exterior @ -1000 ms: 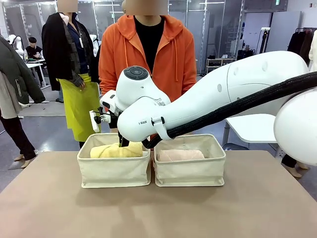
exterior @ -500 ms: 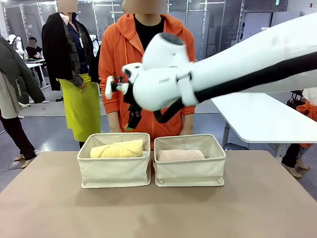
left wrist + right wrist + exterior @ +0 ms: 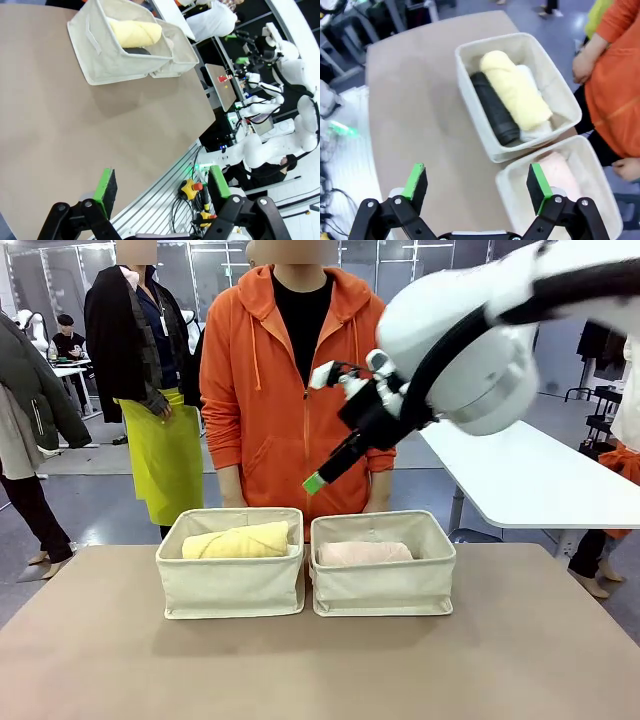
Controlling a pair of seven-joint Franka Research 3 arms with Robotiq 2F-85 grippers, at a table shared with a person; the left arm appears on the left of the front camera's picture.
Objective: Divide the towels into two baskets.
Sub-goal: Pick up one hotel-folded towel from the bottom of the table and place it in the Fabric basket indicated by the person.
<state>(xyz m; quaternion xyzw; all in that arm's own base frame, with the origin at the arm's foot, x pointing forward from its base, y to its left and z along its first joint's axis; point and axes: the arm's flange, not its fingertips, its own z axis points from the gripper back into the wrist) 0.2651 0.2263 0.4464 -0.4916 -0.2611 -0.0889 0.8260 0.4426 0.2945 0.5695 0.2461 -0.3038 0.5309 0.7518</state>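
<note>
All four towels are binned, three in the left basket (image 3: 517,95), one pink (image 3: 560,172) beside it; right gripper (image 3: 476,184) spread, empty.

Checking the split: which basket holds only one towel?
The basket with the pink towel; the other basket holds three: yellow, dark grey and white.

- Front view, lower centre: left basket (image 3: 230,585) wall hides the dark grey towel (image 3: 495,115).
- Right wrist view, lower right: pink towel (image 3: 560,175) partly behind the right claw (image 3: 477,184) finger.
</note>
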